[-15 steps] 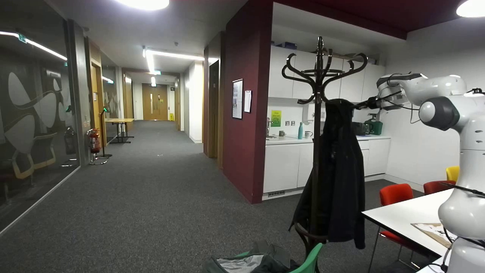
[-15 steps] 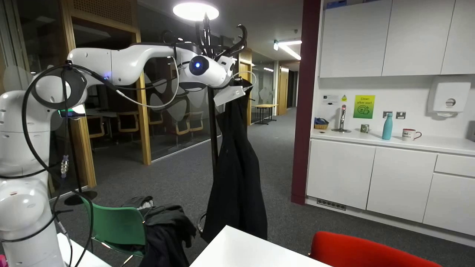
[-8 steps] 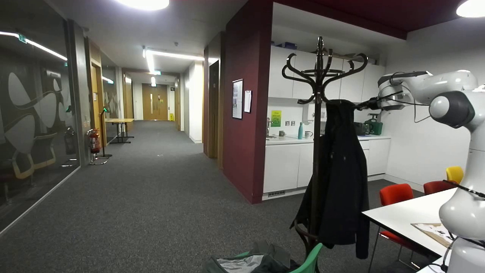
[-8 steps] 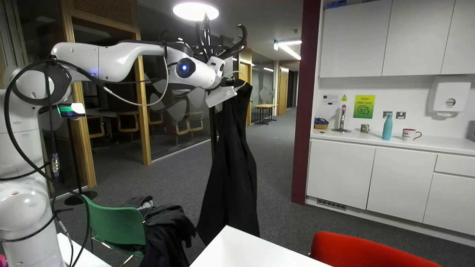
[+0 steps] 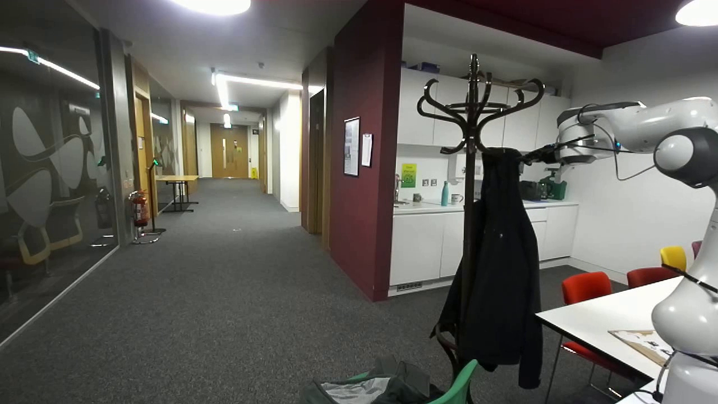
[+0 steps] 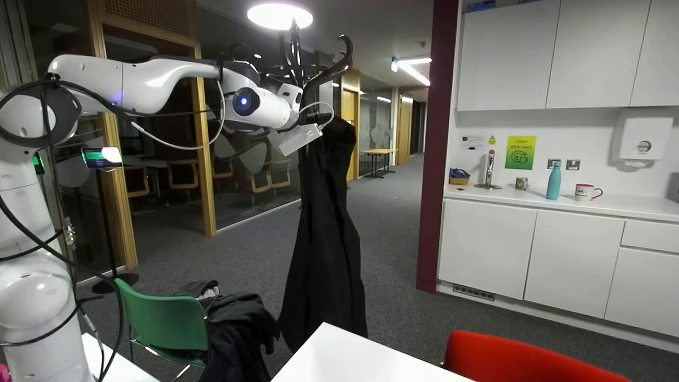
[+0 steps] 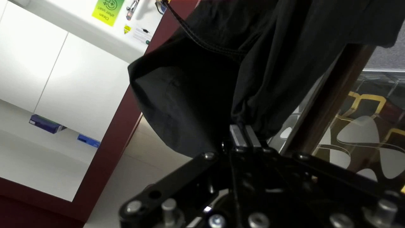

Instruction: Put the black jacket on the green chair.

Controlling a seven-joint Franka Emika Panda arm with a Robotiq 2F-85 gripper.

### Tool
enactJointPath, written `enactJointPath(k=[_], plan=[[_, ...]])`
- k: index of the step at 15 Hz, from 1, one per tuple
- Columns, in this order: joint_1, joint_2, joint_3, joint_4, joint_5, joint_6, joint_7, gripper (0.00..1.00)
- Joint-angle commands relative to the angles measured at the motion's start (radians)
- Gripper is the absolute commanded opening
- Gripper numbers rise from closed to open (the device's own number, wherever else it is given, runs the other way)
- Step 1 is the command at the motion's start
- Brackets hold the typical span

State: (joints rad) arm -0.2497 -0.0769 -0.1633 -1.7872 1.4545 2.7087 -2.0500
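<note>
Black jacket (image 6: 324, 239): long, limp cloth; hangs by its upper end beside the coat stand (image 5: 473, 120); contact with the pole cannot be told. Judged handling: soft, fairly light, not fragile, liable to swing and trail; best held by a thick fold at the upper end.

Gripper (image 7: 242, 128): narrow, its fingers close together on a gathered pinch of the jacket.

Green chair (image 6: 170, 321): lower down, apart from the jacket; bears a dark garment (image 6: 238, 321).

Edges: coat stand's curved top overhead; corner of the white table (image 6: 345, 355) in front of the hem.

Room: grey carpet (image 6: 249, 260) shows between jacket and chair.
</note>
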Motion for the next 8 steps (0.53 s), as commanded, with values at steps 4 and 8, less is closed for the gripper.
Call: enactJointPath(k=[4, 8], plan=[[0.026, -0.128, 0.030, -0.101, 0.122, 0.077, -0.129, 0.01], [0.019, -0.197, 0.025, -0.155, 0.163, 0.113, -0.123, 0.01]])
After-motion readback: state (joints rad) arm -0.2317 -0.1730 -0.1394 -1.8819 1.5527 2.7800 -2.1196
